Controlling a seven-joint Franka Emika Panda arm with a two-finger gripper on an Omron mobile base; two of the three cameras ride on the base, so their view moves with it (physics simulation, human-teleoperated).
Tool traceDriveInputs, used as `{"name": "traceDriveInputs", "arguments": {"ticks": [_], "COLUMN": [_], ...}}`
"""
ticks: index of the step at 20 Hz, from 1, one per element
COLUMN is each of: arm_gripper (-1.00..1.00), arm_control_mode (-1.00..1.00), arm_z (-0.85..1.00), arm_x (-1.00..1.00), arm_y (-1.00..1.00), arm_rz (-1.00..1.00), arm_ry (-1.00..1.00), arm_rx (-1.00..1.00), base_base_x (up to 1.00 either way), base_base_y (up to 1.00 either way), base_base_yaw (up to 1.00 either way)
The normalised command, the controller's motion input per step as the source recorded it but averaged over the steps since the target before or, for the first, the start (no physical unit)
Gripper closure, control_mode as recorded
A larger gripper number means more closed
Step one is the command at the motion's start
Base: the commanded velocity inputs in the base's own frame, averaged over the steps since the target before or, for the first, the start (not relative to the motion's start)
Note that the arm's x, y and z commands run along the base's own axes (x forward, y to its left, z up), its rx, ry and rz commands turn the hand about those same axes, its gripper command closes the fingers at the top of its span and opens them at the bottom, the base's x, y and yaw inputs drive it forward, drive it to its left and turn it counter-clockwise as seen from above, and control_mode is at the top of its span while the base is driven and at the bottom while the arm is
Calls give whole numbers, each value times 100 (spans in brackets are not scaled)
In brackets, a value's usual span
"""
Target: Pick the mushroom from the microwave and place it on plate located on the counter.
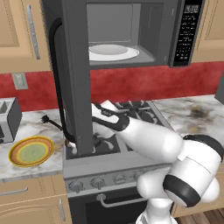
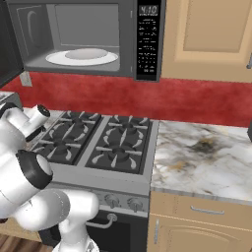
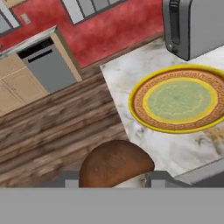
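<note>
Hand view: brown cap of the mushroom (image 3: pixel 116 164) sits between the two dark finger tips at the bottom edge, so the tool (image 3: pixel 113 180) is clamped on it. Beyond it the yellow-orange plate (image 3: pixel 178 99) with pale green centre lies on the marbled desk (image 3: pixel 131 72), near the desk's edge over the wooden floor (image 3: pixel 57 131); a grey toaster (image 3: pixel 194 24) stands just behind the plate.

Left base view: arm reaches low and left, passing behind the open microwave door (image 1: pixel 76 74); tool itself hidden by the door. Same plate (image 1: pixel 31 151) on the desk left of the stove (image 1: pixel 127 113), toaster (image 1: pixel 8 118) near it. Microwave (image 1: pixel 144 33) cavity holds a plain white plate (image 1: pixel 113 52).

Right base view: microwave (image 2: pixel 88 39) open, white plate (image 2: pixel 82 56) inside.
</note>
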Motion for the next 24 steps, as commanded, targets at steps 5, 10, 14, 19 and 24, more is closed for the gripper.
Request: {"name": "traceDriveInputs", "arguments": {"ticks": [5, 10, 14, 19, 24], "arm_gripper": [100, 100, 100, 100, 100], "arm_control_mode": [-100, -100, -100, -100, -100], "arm_z": [-14, -13, -11, -9, -16], "arm_x": [0, 8, 1, 13, 33], "arm_y": [41, 29, 11, 26, 22], "arm_rz": [9, 9, 9, 6, 0], "arm_ry": [0, 0, 0, 0, 0], "arm_rx": [0, 0, 0, 0, 0], "base_base_x": [0, 0, 0, 0, 0], "base_base_y": [0, 0, 0, 0, 0], "base_base_yaw": [0, 0, 0, 0, 0]}}
